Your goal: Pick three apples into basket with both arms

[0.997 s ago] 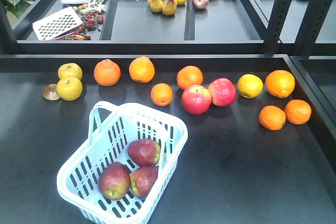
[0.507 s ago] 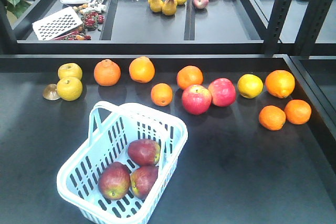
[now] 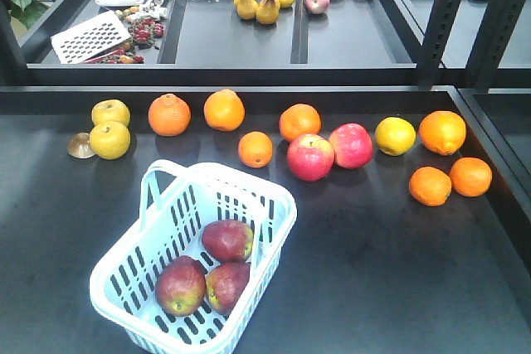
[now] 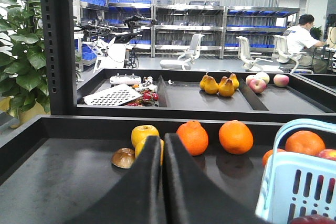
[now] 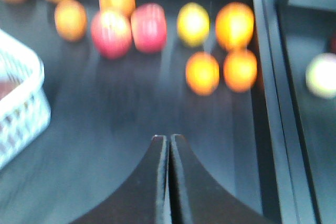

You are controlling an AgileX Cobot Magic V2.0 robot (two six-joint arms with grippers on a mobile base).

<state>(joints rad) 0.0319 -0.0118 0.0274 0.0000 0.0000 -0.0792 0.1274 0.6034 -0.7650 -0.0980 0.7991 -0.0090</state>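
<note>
Already the three apples [image 3: 213, 271] lie together in the basket [image 3: 274, 196], lower left of the front view, so the task looks done. Both claws are pressed narrow and hold nothing — the left claw [image 4: 161, 148] hangs low beside the basket's rim, the right claw [image 5: 169, 142] over bare surface [image 3: 382, 271]. One risk remains (a judgement only): a careless swing of the left arm could clip the basket and tip it.

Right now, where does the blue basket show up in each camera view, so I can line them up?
Front view: basket lower left, three apples inside.
Left wrist view: bottom right corner, cut off.
Right wrist view: left edge, blurred.
Shared landmark: the two bright red apples beyond it; barely visible in the left wrist view.
</note>
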